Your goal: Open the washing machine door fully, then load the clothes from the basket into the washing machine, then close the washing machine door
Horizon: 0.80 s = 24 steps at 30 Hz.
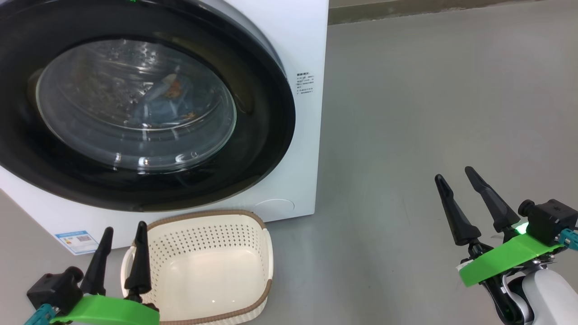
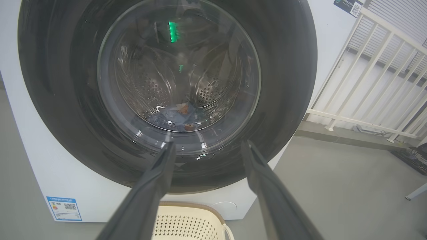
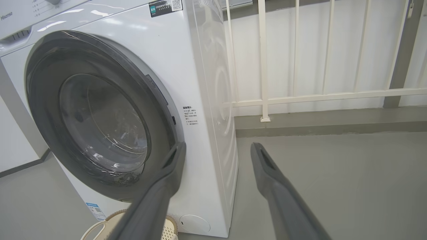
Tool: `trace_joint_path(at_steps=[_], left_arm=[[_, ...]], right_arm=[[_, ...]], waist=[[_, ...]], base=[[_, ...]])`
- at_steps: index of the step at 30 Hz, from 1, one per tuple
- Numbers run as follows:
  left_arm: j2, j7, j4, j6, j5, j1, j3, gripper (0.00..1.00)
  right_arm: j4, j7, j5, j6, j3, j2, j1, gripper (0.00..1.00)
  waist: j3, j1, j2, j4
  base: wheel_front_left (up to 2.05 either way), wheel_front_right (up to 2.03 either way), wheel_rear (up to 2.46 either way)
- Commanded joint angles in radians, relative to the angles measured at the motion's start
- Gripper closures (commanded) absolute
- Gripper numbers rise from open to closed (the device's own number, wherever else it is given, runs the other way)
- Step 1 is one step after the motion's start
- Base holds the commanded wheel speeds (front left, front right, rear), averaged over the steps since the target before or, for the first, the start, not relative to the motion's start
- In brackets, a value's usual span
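Two empty hands, spread wide, seen from the head: left hand (image 1: 125, 226) just before the washing machine (image 1: 302, 45), right hand (image 1: 454, 173) well off its right. Via left wrist, spotted the clothes (image 2: 173, 116) behind the washing machine door (image 2: 287, 83), dead ahead. Via right wrist, caught it aslant.
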Motion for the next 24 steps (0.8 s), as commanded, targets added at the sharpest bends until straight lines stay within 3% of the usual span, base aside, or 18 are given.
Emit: trace_joint_path(at_steps=[1,24], left_arm=[[0.019,-0.006,-0.019,-0.002,0.014,-0.023,0.039,0.0],[0.012,-0.006,-0.023,-0.002,0.01,-0.022,0.045,0.0]], right_arm=[[-0.026,-0.005,-0.004,-0.002,0.01,-0.01,0.01,0.0],[-0.022,-0.005,-0.007,-0.002,0.009,-0.007,0.011,0.0]], waist=[[0.001,0.0,0.0,0.002],[0.003,0.0,0.0,0.016]], base=[[0.0,0.0,0.0],[0.0,0.0,0.0]])
